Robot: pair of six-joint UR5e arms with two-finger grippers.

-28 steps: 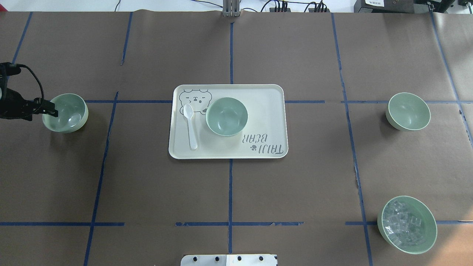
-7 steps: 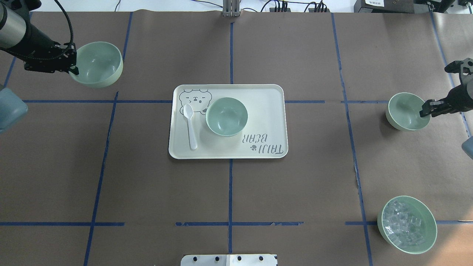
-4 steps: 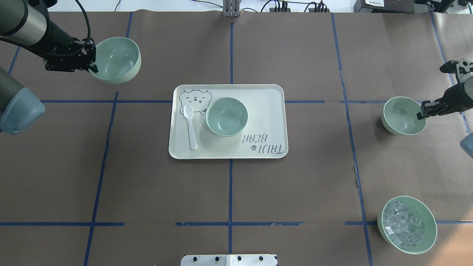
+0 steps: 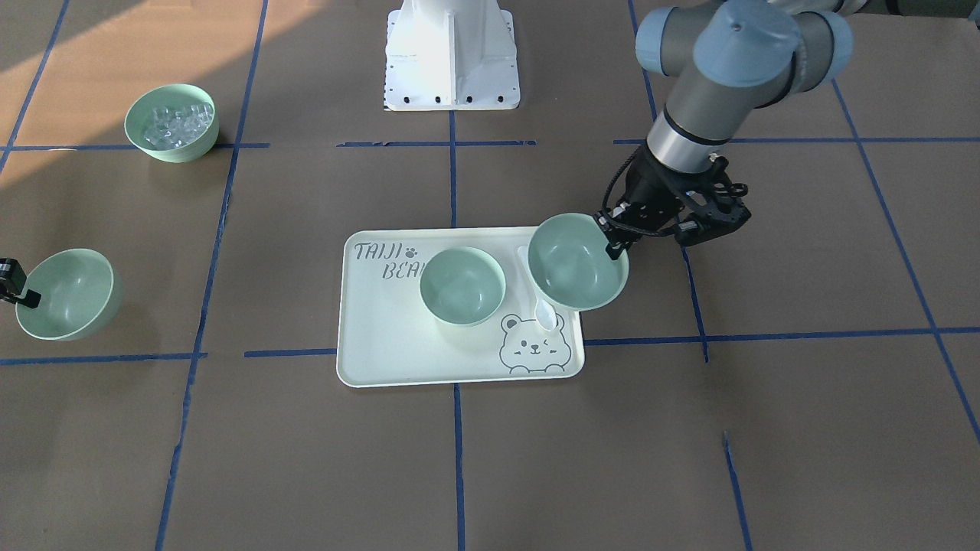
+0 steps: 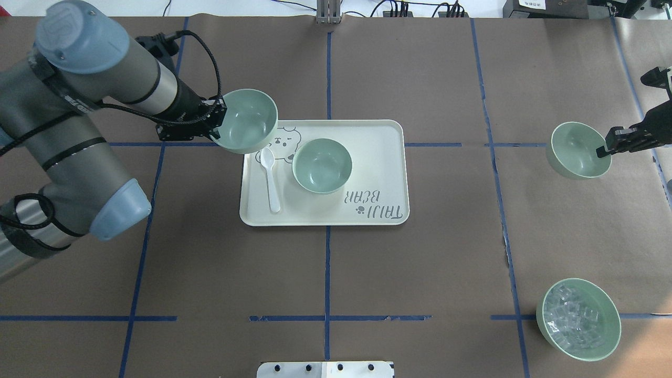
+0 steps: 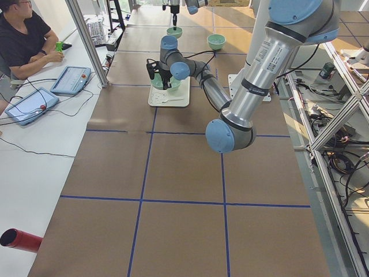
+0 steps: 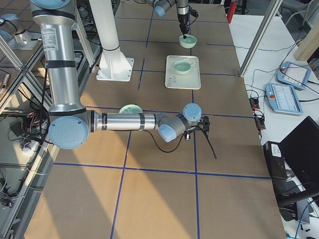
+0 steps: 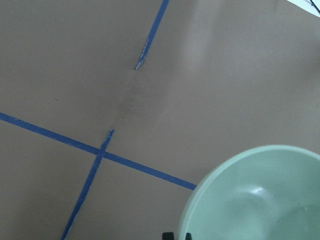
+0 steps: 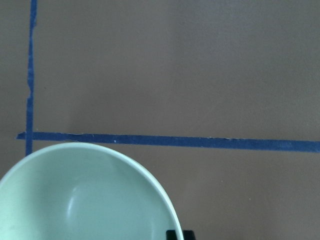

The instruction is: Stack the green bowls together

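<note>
Four pale mint-green bowls show. My left gripper (image 5: 216, 126) is shut on the rim of one green bowl (image 5: 245, 121) and holds it in the air over the tray's far left corner, above the spoon's bowl end. It also shows in the front view (image 4: 576, 262) and the left wrist view (image 8: 260, 195). A second green bowl (image 5: 322, 165) sits on the cream tray (image 5: 378, 157). My right gripper (image 5: 604, 149) is shut on the rim of the third green bowl (image 5: 575, 149) at the far right, tilted and seemingly just off the table (image 4: 67, 295).
A white spoon (image 5: 271, 181) lies on the tray left of the middle bowl. A green bowl of clear cubes (image 5: 577, 319) stands near right. Blue tape lines cross the brown paper. An operator (image 6: 26, 40) sits at the far edge.
My left gripper lifted its bowl from the far left and carried it right to the tray's corner. My right gripper came in, shut on the right bowl's rim and shifted it slightly.
</note>
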